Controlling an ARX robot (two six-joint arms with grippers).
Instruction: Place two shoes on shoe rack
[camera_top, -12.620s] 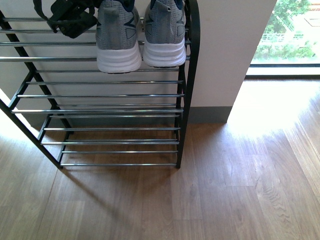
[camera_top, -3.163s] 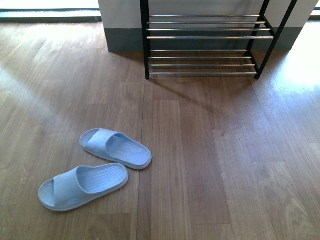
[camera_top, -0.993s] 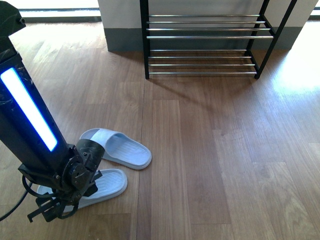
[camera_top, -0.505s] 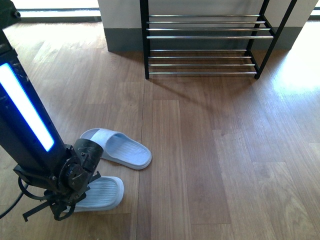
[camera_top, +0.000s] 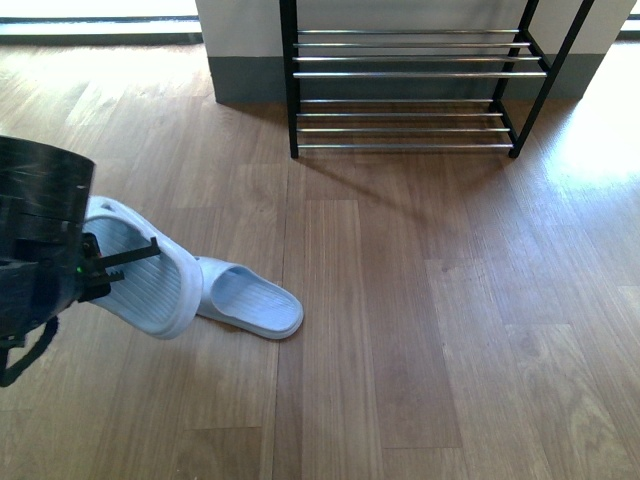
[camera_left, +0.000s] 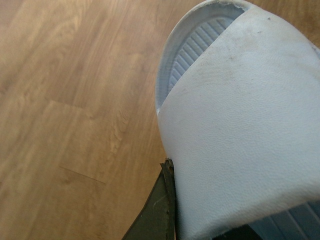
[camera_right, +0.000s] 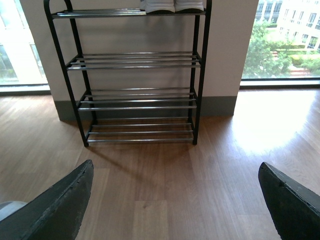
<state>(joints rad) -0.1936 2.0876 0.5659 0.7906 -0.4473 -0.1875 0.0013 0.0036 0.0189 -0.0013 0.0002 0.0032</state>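
Wood-plank floor (camera_top: 420, 330), white wall with grey skirting behind. Shoe rack (camera_top: 410, 75) — black frame, chrome bars — stands against the wall, with sneakers (camera_right: 172, 6) on its top tier (only the white soles show). Left gripper (camera_top: 120, 268): clamped on the lifted slide (camera_top: 150, 290), which is pale blue, tilted and clear of the floor. Second slide (camera_top: 250, 300): flat on the floor just beside it, well apart from the rack. Right gripper (camera_right: 175, 166): fingers spread wide, holding nothing.

Front, right wrist: both toward rack (camera_top: 420, 74)
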